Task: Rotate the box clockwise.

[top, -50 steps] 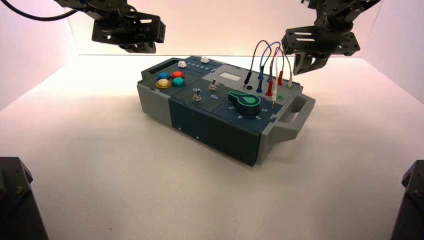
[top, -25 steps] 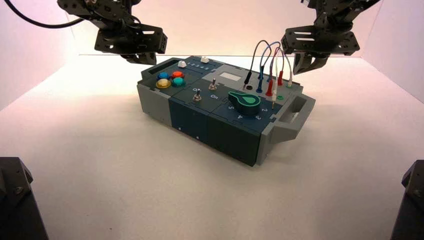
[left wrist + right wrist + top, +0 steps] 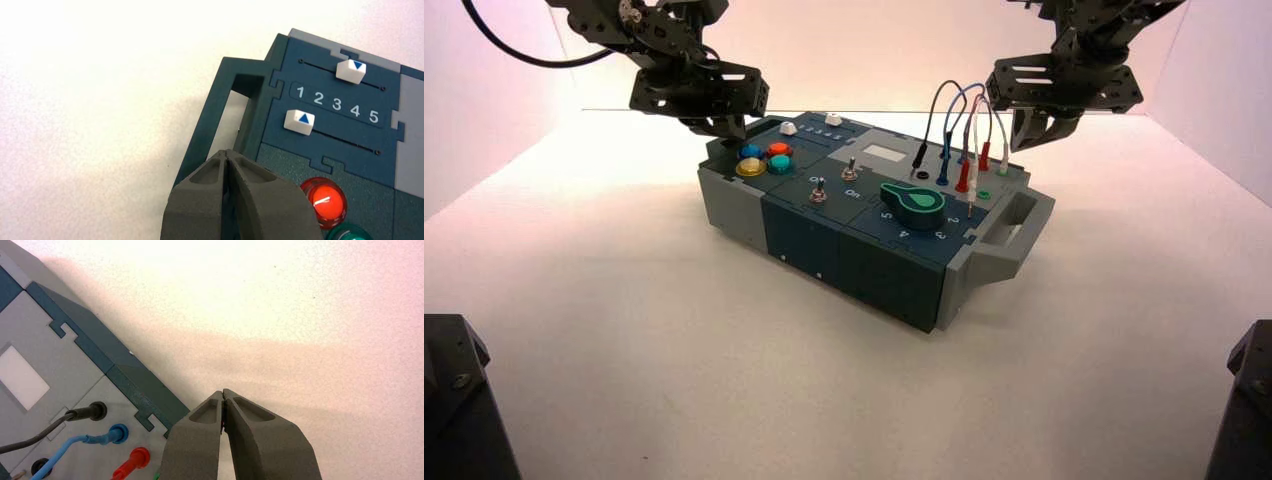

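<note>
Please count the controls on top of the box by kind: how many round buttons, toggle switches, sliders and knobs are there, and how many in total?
Round buttons: 4
Toggle switches: 2
White sliders: 2
Green knob: 1
Total on the box: 9

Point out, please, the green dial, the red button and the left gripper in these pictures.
green dial (image 3: 913, 203), high view, on its raised pointer.
red button (image 3: 323, 196), left wrist view, on its domed cap.
left gripper (image 3: 228, 156), left wrist view, at its closed fingertips.
</note>
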Robot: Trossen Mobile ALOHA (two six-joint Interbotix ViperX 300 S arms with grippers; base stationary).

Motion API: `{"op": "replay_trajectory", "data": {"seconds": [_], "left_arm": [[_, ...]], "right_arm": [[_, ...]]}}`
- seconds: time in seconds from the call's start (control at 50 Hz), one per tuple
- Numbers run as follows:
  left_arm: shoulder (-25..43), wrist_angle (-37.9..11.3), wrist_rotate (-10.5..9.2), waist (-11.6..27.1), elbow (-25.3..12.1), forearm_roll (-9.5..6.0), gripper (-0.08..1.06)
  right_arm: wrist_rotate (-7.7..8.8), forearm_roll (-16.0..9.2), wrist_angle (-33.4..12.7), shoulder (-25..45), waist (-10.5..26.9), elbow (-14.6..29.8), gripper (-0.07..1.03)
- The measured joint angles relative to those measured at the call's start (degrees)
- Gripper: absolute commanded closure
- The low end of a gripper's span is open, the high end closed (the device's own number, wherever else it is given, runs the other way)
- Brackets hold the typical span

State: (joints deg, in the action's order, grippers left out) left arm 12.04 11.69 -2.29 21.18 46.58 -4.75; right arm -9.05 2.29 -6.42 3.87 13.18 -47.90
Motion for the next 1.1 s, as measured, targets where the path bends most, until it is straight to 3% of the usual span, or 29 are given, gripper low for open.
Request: {"op": "replay_trajectory", "data": {"seconds": [0.54,1.1], "left_arm": [[1.05,0.00,0.00,0.00,-0.79,0.00,1.01],[2.55,0.09,0.09,0.09,-2.46,0.00,1.01]], "right_arm": [[-0.09,0.00,-0.70,0.00,0.18,0.00,0.98],[0.00,-1.14,-2.37,0.00,3.08,0.00,0.98]]}}
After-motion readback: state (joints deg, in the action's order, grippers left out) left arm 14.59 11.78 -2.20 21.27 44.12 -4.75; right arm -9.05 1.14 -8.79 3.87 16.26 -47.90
